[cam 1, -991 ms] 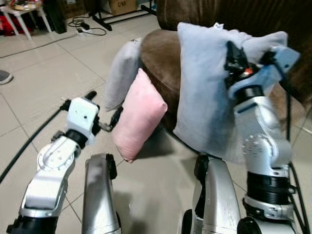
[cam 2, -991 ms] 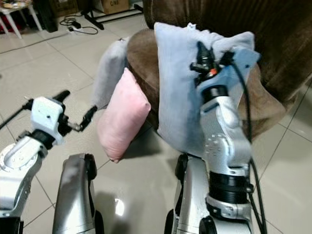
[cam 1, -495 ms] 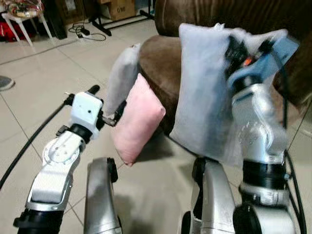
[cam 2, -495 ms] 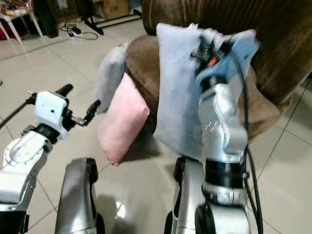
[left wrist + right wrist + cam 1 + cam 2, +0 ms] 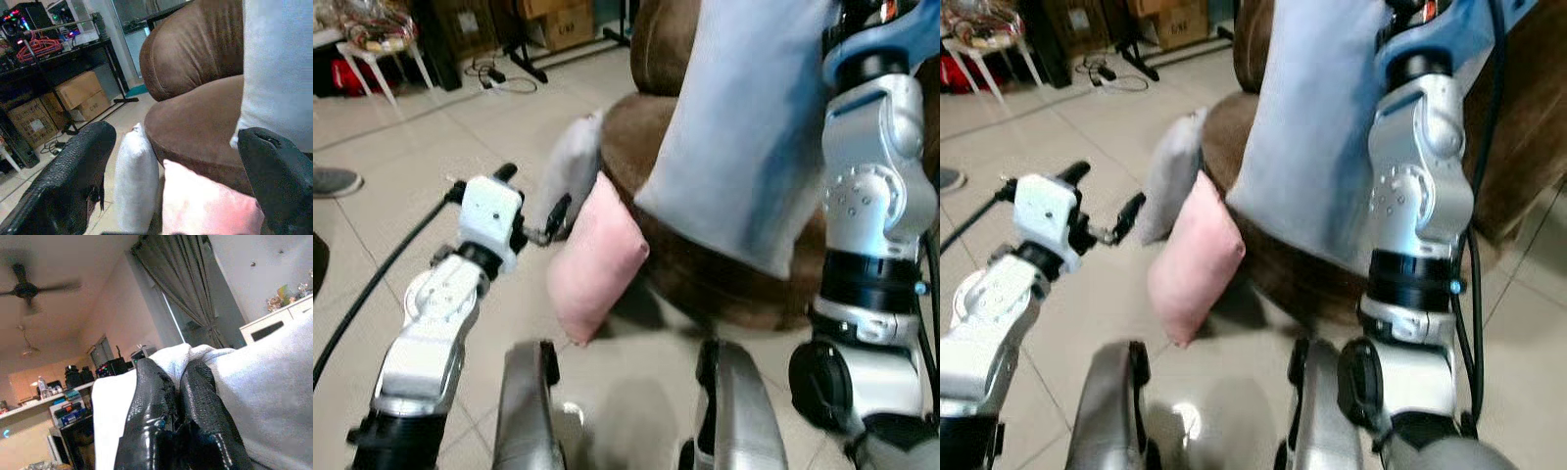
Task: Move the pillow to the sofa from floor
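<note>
Above the brown sofa [image 5: 705, 196], right tool [image 5: 178, 396] pinches the grey pillow [image 5: 744, 137] by its top edge; pillow hangs long axis vertical, seat directly below. Left tool [image 5: 530, 208] spread, empty, near pink pillow [image 5: 597, 259].

The big pale pillow [image 5: 744, 127], upper middle of the left eye view, is soft matt cloth with a fine nap. The sofa [image 5: 705, 255] behind it looks like brown suede-like fabric, dull and faintly mottled. The pink pillow [image 5: 597, 259] and the grey pillow [image 5: 570, 166] at centre are smooth matt cloth. The floor [image 5: 401, 186] is glossy tile. The right tool [image 5: 171, 401] has shiny black fingers [image 5: 149, 396] with a pebbled grip; the left tool [image 5: 176, 171] looks rough too.
</note>
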Motion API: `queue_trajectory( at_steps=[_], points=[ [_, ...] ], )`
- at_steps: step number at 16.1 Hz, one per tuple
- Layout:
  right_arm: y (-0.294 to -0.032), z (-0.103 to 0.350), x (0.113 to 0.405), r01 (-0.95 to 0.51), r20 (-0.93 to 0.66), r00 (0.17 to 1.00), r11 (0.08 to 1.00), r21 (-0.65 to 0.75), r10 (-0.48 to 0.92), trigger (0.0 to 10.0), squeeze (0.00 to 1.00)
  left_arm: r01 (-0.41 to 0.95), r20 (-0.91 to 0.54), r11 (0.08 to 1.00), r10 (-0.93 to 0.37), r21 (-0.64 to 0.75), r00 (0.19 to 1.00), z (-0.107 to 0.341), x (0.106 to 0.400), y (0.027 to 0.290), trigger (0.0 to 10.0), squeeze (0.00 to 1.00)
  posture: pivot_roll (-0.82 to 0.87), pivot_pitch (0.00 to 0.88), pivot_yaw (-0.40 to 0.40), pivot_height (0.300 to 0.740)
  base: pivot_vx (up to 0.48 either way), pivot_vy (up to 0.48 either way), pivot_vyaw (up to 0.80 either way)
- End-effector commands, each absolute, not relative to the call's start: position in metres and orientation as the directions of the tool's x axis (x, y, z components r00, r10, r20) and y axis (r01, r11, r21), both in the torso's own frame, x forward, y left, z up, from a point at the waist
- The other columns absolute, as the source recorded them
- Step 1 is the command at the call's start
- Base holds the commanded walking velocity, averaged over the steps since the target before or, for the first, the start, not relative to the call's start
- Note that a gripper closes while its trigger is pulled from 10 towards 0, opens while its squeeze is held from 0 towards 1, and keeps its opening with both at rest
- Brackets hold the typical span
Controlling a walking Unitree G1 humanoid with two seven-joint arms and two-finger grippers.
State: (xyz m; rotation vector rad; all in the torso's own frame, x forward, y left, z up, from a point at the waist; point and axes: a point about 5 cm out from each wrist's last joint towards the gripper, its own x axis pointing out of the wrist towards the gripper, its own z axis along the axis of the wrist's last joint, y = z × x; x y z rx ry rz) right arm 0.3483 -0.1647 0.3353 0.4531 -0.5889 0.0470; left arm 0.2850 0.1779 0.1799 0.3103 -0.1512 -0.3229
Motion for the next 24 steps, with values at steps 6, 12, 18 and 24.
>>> queue_trajectory(
  at_steps=[6, 12, 18, 24],
  points=[
    [-0.140, 0.222, 0.352, -0.091, 0.272, 0.962, 0.914, 0.395, -0.022, 10.0, 0.00, 0.289, 0.067, 0.894, -0.330, 0.343, 0.942, 0.173, 0.282, 0.182, 10.0, 0.00, -0.03, 0.000, -0.005, 0.576, 0.000, 0.000, 0.00],
    [-0.134, 0.146, 0.334, -0.013, 0.026, 1.000, 0.941, 0.337, 0.004, 10.0, 0.00, 0.290, 0.043, 0.889, -0.325, 0.354, 0.945, 0.167, 0.278, 0.185, 10.0, 0.00, -0.02, 0.000, -0.012, 0.631, 0.000, 0.000, 0.00],
    [-0.144, 0.121, 0.314, 0.005, -0.028, 1.000, 0.957, 0.290, 0.003, 10.0, 0.00, 0.271, -0.038, 0.896, -0.276, 0.351, 0.960, 0.142, 0.269, 0.186, 10.0, 0.00, -0.01, 0.000, -0.020, 0.681, 0.000, 0.000, 0.00],
    [-0.143, 0.112, 0.307, 0.026, -0.056, 0.998, 0.949, 0.313, -0.009, 10.0, 0.00, 0.231, -0.026, 0.907, -0.238, 0.352, 0.971, 0.142, 0.273, 0.189, 10.0, 0.00, -0.01, 0.000, -0.005, 0.740, 0.000, 0.000, 0.00]
  ],
)
